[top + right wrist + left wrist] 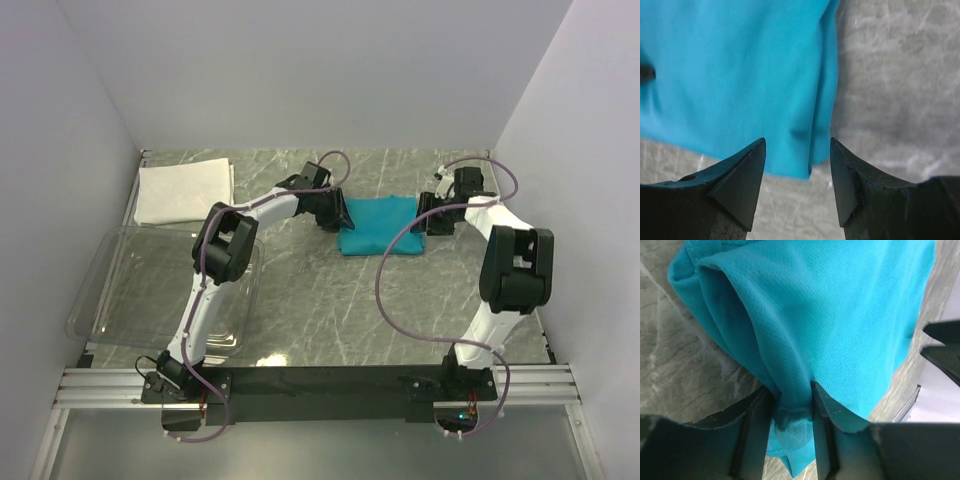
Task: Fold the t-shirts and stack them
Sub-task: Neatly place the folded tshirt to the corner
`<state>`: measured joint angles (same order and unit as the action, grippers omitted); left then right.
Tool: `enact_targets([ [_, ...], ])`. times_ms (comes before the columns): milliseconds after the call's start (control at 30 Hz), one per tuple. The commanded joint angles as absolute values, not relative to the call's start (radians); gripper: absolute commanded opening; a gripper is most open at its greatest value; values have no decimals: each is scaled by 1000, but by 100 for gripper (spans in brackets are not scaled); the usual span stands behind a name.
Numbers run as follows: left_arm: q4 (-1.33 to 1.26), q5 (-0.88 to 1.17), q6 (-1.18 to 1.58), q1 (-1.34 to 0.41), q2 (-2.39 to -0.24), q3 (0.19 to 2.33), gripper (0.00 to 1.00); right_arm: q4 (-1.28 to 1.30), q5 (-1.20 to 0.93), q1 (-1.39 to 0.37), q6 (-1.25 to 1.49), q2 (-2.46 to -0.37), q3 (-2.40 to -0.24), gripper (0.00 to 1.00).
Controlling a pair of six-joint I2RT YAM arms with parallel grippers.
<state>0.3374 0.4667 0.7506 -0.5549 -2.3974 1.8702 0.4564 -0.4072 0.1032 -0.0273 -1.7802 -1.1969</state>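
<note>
I am watching the blue shirt [378, 226] lying at the back of the table [320, 300], about in the middle. It is looking like a small block, so I am guessing it is folded, but I cannot tell how many folds are done.

My left gripper [335, 212] is sitting at the shirt's left end. In the left wrist view its fingers are pinching a bunch of blue cloth at the corner. My right gripper [432, 215] is sitting at the right end. In the right wrist view its fingers are standing wide apart, with the shirt's edge showing between them, and they are holding nothing.

The white shirt [184, 191] is lying folded flat in the far left corner, well apart from the blue one. The bin [100, 262] is sitting near it, closer to me.

So I am thinking one shirt is done. The blue one is already folded to about the same size, and now it is needing to go on the white one.
</note>
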Motion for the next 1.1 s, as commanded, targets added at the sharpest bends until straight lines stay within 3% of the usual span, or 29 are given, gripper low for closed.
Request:
enact_targets([
  [0, 362, 459, 752, -561, -2444, 1847, 41, 439, -405, 109, 60, -1854, -1270, 61],
  [467, 268, 518, 775, -551, -2430, 1776, 10, 437, -388, 109, 107, -1953, -1328, 61],
  [900, 222, 561, 792, -543, -2439, 1773, 1, 497, -468, 103, 115, -2068, -1431, 61],
  [1033, 207, 575, 795, -543, -2434, 1775, 1, 523, -508, 86, 114, -2092, -1430, 57],
  [1067, 199, 584, 796, -543, -2433, 1775, 0, 534, -508, 83, 109, -2098, -1433, 52],
])
